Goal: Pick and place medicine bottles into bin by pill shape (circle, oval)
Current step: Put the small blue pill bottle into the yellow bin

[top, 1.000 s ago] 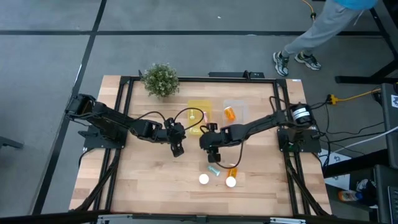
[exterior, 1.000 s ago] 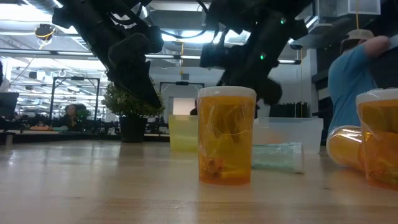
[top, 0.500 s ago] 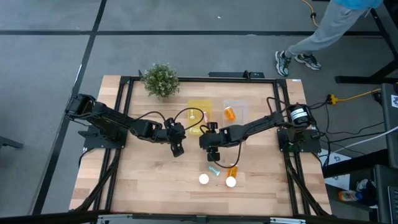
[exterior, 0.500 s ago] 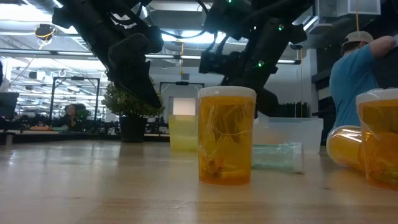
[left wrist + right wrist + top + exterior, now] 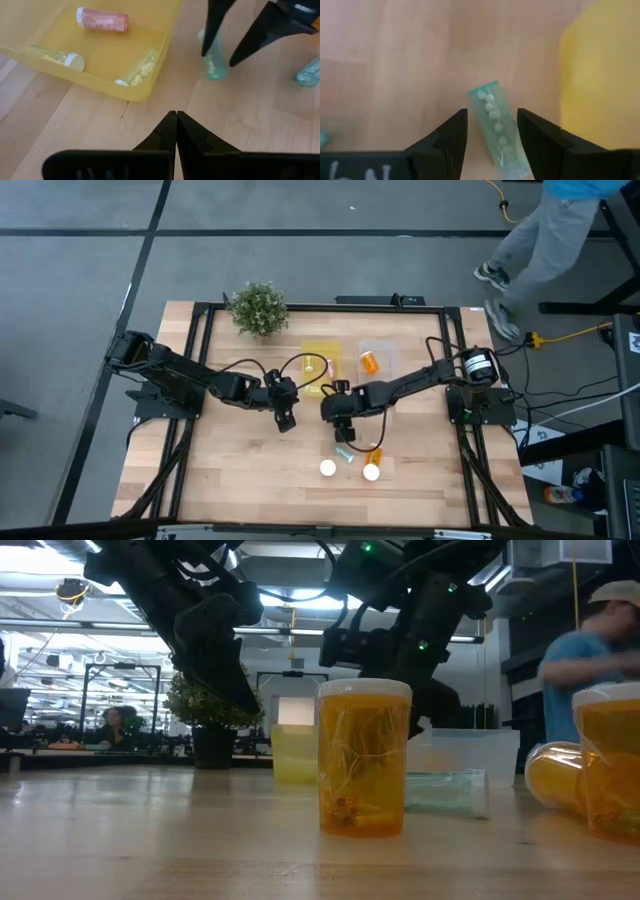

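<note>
The right pincer (image 5: 489,131) is lowering, part open, around a teal vial (image 5: 499,131) on the table (image 5: 240,470) (it hung higher a second ago), ready to pinch it for carrying to the yellow bin (image 5: 127,55). The left pincer (image 5: 176,131) is waiting, pressed together, beside that bin.

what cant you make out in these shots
- Teal vial: right wrist view, its lower end is cut off by the frame edge.
- Rightmost orange bottle: low view, cut by the right edge.
- Clear bin: low view, contents hidden by the standing orange bottle.
- Pills in the yellow bin: high view, too small.
</note>
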